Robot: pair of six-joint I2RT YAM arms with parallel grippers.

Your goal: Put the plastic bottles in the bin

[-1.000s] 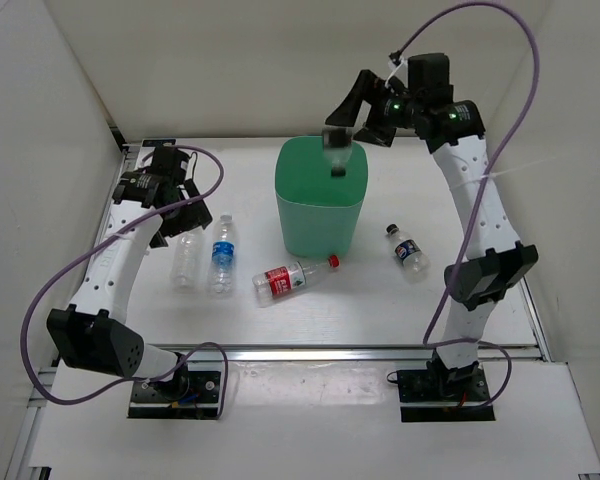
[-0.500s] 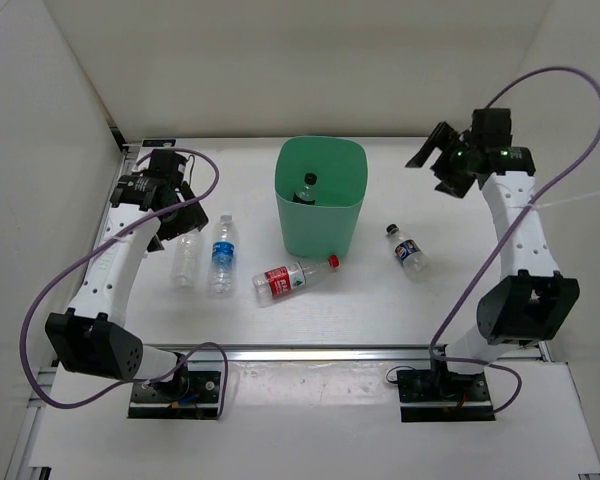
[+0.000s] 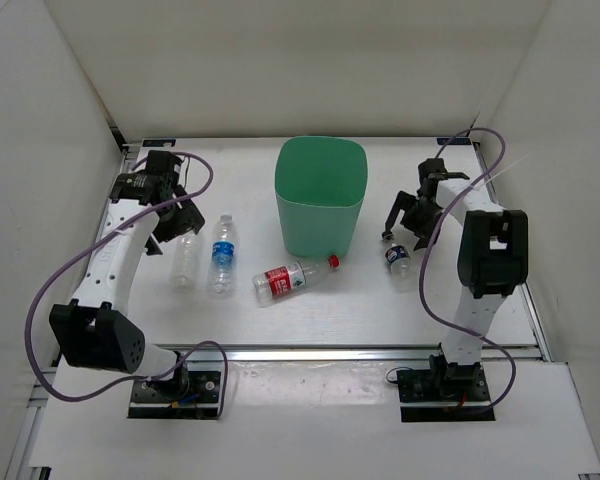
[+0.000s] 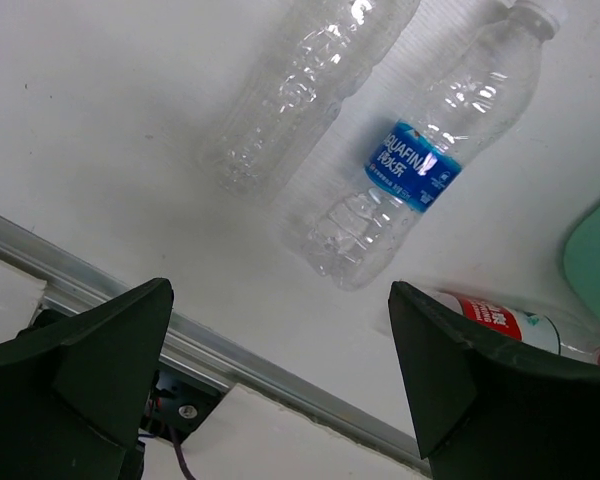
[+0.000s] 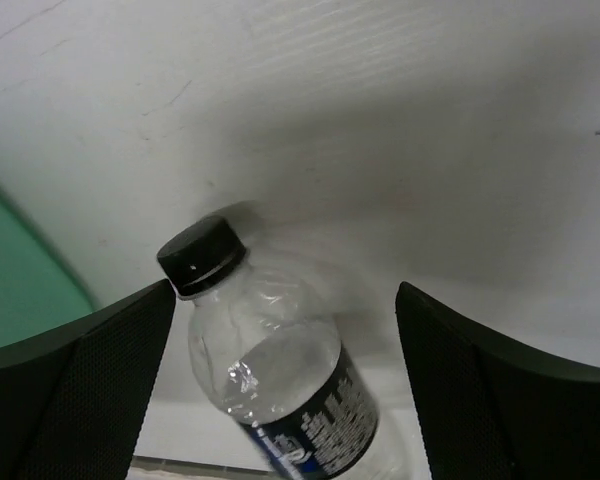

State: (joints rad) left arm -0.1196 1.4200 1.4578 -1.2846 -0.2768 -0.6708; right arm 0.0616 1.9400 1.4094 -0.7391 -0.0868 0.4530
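- Toward the back-centre of the white table (image 3: 280, 325), the green plastic bin with the rounded-square rim (image 3: 320, 228) stands upright and open-topped, between the two arms, so either can reach its mouth; what lies inside it I cannot tell.
- Right of it, the small clear plastic bottle with black cap and dark label (image 3: 398, 259) lies on its side, near the bin but apart from it; the right gripper (image 3: 404, 222) hangs low over it, fingers spread wide.
- Seen from the right wrist, that bottle (image 5: 280, 390) lies in the gap between the two fingers, touching neither, its cap toward the bin's wall (image 5: 15, 275); I judge this a straddle set up for closing on the neck or shoulder.
- By the bin's near foot, the clear plastic bottle with red label and red cap (image 3: 290, 280) lies aslant, its cap seemingly touching the bin's base; no gripper is near it.
- Over on the left, the clear bottle with blue label (image 3: 222, 256) and the unlabelled clear bottle (image 3: 185, 262) lie just beside each other, lengthwise away from the arm bases.
- The left gripper (image 3: 175, 222) hovers over the unlabelled one, fingers apart and holding nothing; its wrist view shows both bottles beyond the fingertips rather than between them, so a descent is likely needed before any close.
- Four bottles lie on the table, so most of the task looks undone.
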